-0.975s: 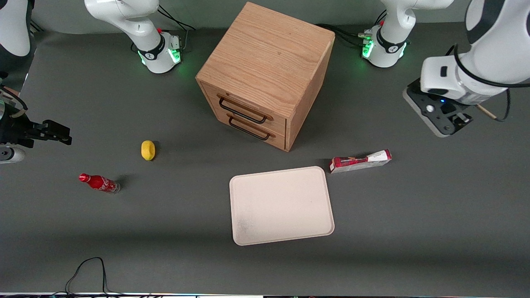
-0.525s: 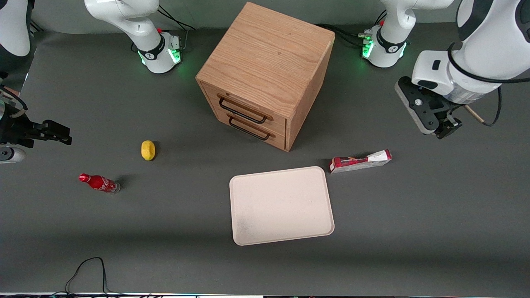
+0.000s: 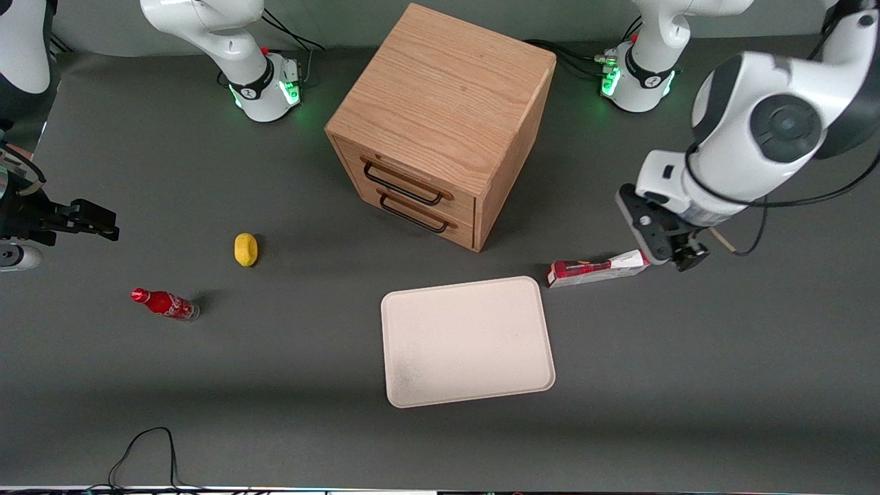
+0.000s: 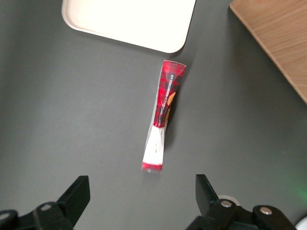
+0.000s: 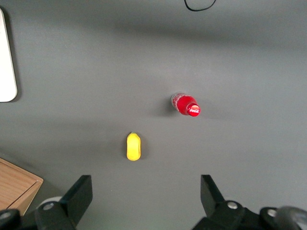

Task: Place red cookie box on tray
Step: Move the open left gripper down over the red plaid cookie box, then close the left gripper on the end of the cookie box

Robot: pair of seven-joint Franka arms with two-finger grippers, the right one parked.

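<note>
Red cookie box flat on worktop, just beside tray, not on it. Tool above white end, spread wide, empty, presumably lined up for grasping.

The left arm's white, jointed body reaches in from the working arm's end of the dark grey counter, its large round elbow joint raised high; the wrist bends downward, carrying the black two-finger gripper well above the counter; the gripper points down; in the wrist view its two black fingers stand wide apart, with nothing between them.
</note>
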